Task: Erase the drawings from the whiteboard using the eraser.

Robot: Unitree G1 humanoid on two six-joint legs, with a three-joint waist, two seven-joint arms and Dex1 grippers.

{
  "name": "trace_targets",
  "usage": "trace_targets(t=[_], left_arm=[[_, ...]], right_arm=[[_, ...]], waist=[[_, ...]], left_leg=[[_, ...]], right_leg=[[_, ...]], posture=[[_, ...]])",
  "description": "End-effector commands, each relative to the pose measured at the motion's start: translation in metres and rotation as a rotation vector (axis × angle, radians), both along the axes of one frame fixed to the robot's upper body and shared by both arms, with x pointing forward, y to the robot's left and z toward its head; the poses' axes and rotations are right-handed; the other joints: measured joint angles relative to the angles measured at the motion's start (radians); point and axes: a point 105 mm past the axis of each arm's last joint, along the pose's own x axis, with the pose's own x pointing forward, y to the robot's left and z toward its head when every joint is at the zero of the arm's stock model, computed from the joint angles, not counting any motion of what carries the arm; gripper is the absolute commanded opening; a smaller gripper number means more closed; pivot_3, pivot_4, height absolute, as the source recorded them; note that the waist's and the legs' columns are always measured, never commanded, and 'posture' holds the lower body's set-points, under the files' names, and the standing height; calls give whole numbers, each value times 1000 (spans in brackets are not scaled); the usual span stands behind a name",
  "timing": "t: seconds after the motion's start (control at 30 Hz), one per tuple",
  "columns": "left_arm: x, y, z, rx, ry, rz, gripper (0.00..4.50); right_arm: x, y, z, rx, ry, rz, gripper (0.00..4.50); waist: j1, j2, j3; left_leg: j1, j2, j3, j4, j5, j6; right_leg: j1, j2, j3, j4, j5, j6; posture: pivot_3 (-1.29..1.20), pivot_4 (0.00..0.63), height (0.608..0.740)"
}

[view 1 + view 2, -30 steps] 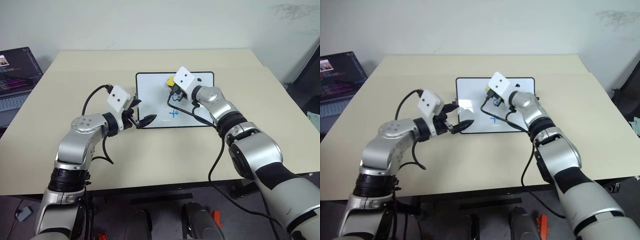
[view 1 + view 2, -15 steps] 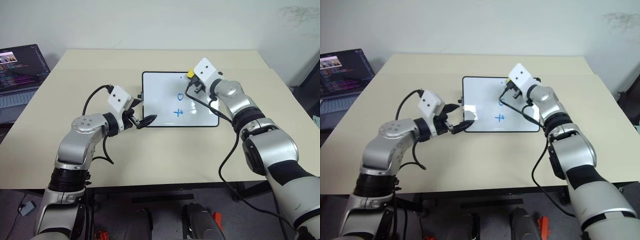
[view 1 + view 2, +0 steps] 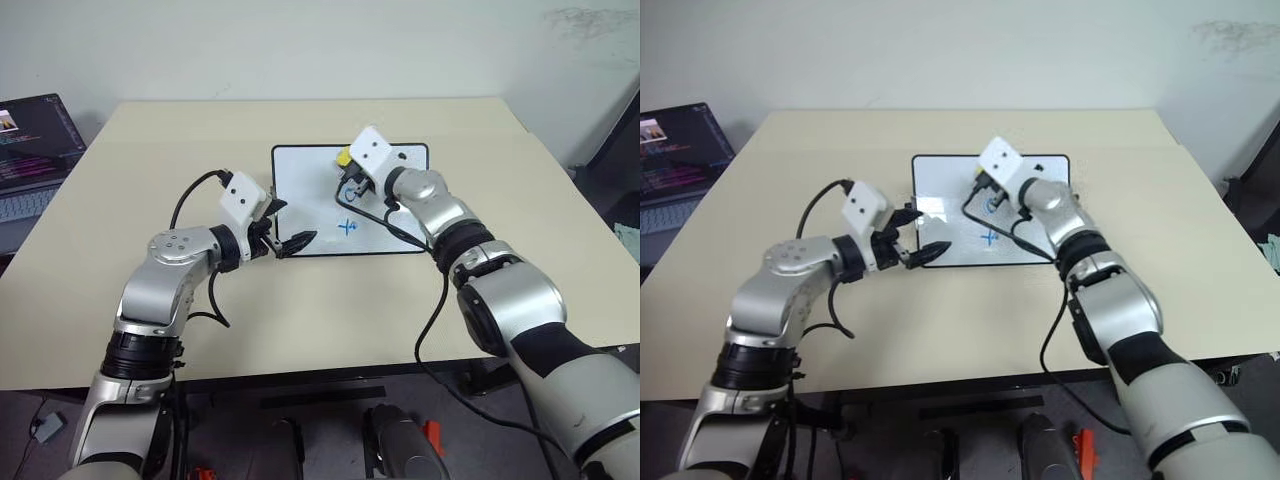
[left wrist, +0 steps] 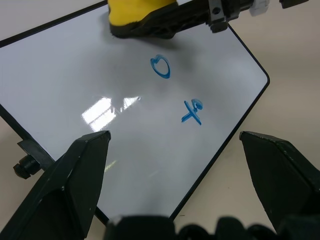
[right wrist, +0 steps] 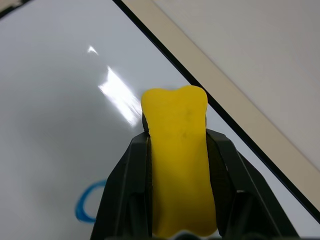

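Note:
The whiteboard [image 3: 300, 190] lies flat in the middle of the table. My right gripper [image 3: 345, 165] hovers over the board's far middle, shut on the yellow eraser [image 3: 343, 158], whose tip sticks out past the fingers [image 5: 127, 170]. Just nearer than the eraser are two of the drawings, a small blue circle [image 4: 161, 66] and a blue cross [image 3: 347, 227]. My left gripper [image 3: 290, 240] stands open over the board's near left corner, its fingers [image 4: 75, 185] spread wide with nothing between them.
A laptop [image 3: 30, 150] with a lit screen sits off the table's left side. The beige table [image 3: 300, 320] has bare surface on every side of the board. Black cables hang from both wrists.
My right gripper swung the eraser out to the board's far edge, a little right of the middle, and back to the far middle. The camera shifted and returned. The left gripper stayed put.

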Motion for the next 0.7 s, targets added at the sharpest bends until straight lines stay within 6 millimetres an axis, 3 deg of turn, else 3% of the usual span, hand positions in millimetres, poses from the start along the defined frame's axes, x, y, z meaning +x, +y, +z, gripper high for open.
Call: trace_targets(t=[0.03,0.23,0.7], left_arm=[[-1,-3,16,2,-67,-13,4500],[-2,-2,16,2,-67,-11,4500],[1,-5,16,2,-69,-21,4500]], right_arm=[[-4,18,29,8,-76,42,1102],[0,7,32,6,-83,9,1102],[16,-83,20,-48,-48,-188,1102]], waist=[[0,0,0],[6,0,0],[26,0,0]], left_leg=[[0,0,0,-1,0,0],[-1,0,-1,-4,0,0],[-1,0,-1,-5,0,0]], right_leg=[[0,0,0,0,0,0],[-1,0,-3,-1,-1,1],[-1,-1,-3,-1,-3,-2]], posture=[[0,150,740],[0,150,740],[0,150,740]])
